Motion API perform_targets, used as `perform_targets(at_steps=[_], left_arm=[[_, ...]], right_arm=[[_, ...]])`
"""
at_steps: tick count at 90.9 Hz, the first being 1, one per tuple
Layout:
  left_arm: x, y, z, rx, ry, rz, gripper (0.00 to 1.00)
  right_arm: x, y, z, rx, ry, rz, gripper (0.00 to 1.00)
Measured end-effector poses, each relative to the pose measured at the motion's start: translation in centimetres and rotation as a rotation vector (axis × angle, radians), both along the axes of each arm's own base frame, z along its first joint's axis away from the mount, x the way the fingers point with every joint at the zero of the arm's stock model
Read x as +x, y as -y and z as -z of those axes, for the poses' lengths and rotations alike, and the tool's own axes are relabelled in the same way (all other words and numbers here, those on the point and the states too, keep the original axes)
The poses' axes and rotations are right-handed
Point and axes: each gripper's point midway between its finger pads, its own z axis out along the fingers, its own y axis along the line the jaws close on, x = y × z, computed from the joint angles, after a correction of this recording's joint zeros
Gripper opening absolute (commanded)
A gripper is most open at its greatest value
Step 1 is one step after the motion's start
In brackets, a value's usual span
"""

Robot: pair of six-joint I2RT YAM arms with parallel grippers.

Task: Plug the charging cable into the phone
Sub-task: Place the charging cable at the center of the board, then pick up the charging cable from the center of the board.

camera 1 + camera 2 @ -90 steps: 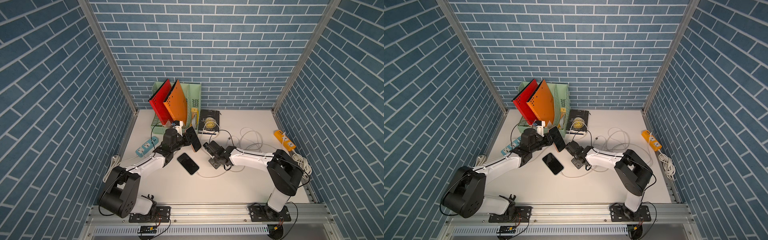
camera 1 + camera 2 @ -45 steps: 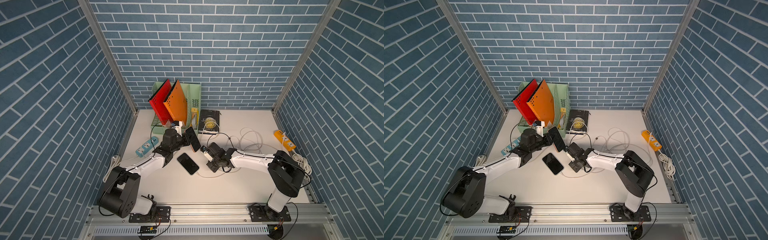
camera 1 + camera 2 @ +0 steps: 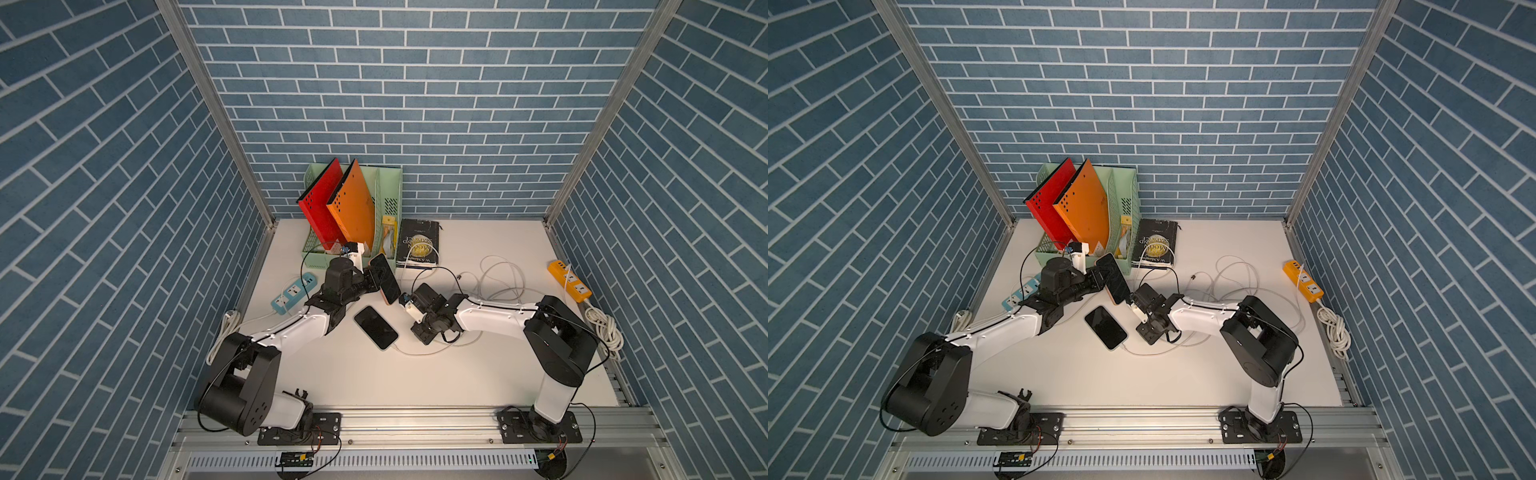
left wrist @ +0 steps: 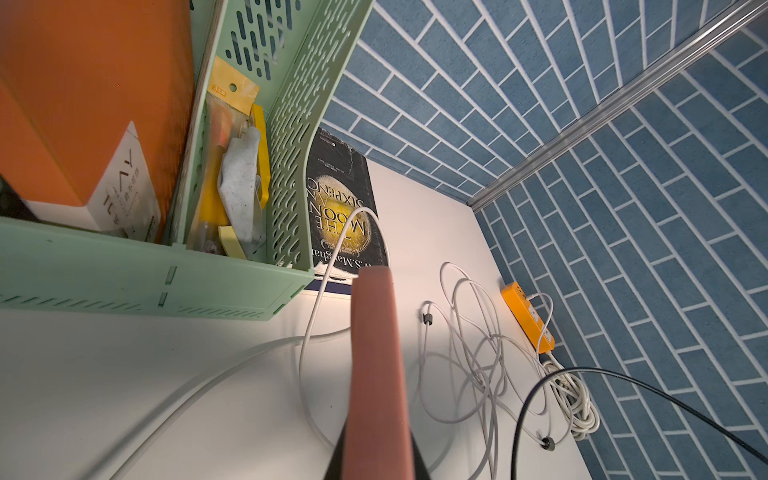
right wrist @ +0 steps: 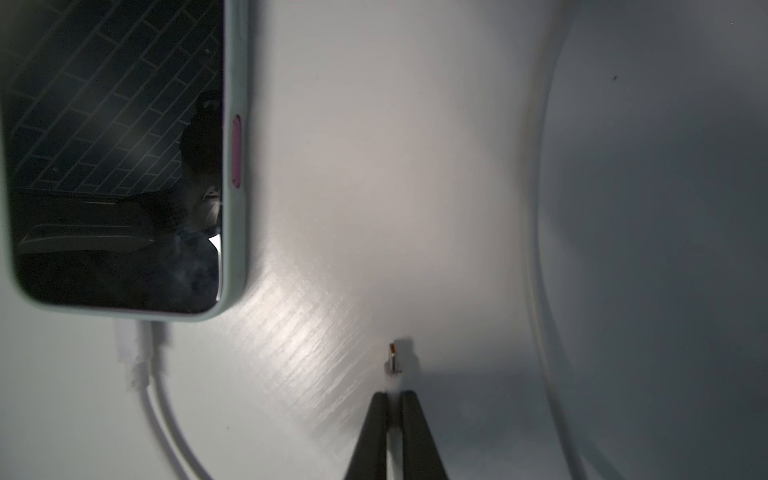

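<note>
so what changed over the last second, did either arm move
The right gripper, shut on the cable plug, has moved a little down and toward the front left. Nothing was taken hold of or let go. The left arm and its phone stayed put, as did the phone on the table with its white cable plugged in.

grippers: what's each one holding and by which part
Left gripper: pink-cased phone, fingers on its two faces about mid-length. Right gripper: charging cable plug, pinched behind its metal tip.
</note>
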Motion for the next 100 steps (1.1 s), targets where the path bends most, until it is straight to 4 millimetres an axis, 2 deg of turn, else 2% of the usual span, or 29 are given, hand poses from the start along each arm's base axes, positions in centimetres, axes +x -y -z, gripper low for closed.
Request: perform_targets(at_steps=[10, 67, 87, 100], left_arm=[[0.0, 0.0, 0.0, 0.0, 0.0, 0.0, 0.0], [0.02, -0.02, 0.01, 0.0, 0.0, 0.0, 0.0], [0.02, -0.03, 0.03, 0.0, -0.001, 0.0, 0.0], [0.05, -0.09, 0.02, 0.0, 0.0, -0.002, 0.0]], right_arm=[[0.02, -0.08, 0.02, 0.004, -0.007, 0.0, 0.0], [-0.04, -0.44, 0.48, -0.002, -0.019, -0.027, 0.17], [-0.04, -0.43, 0.52, -0.003, -0.018, -0.028, 0.16], [-0.03, -0.45, 0.5, -0.002, -0.018, -0.029, 0.05]])
